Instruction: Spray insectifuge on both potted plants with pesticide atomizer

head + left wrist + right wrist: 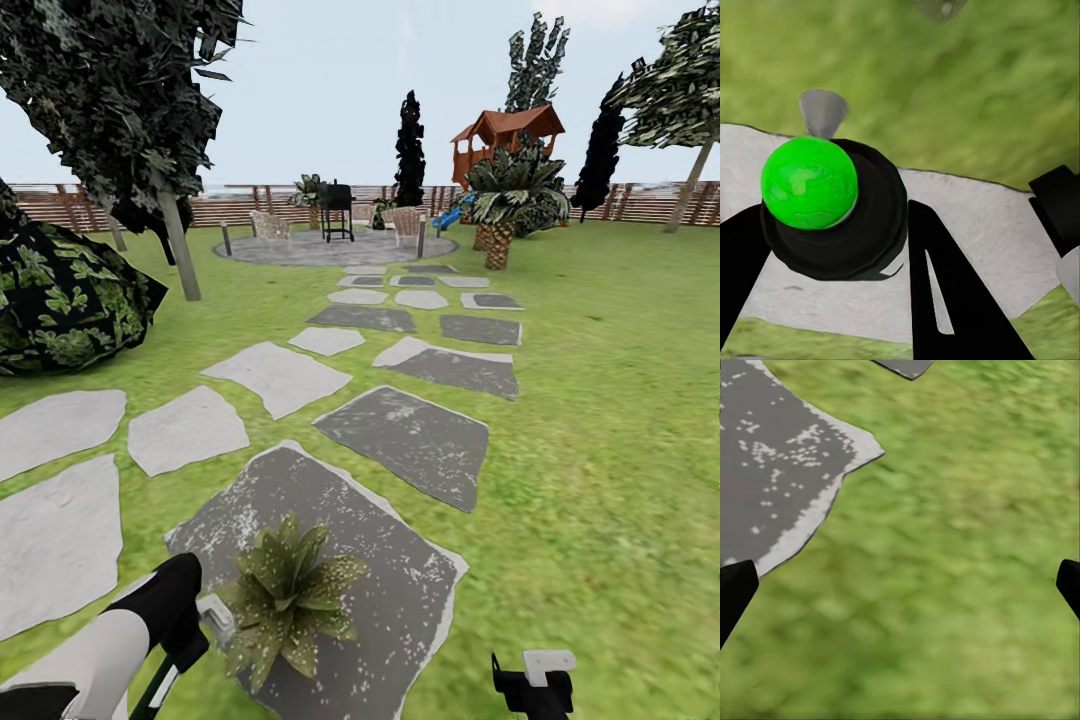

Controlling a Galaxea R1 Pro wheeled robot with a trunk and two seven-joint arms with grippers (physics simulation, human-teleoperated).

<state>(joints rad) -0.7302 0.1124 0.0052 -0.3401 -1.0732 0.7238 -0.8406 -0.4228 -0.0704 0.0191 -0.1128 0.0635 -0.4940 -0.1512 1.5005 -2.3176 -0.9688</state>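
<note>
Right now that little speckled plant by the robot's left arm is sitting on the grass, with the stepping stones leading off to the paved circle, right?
Not quite. In the head view the potted plant sits on a dark grey stepping stone, not on the grass. The rest holds: it is beside the left arm, and the stones lead off to the paved circle.

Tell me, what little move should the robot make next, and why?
Probably swing the left end effector slightly toward the potted plant beside it on the dark stepping stone. It seems to grip the pesticide atomizer, and its wrist view faces mostly grass, not leaves.
</note>
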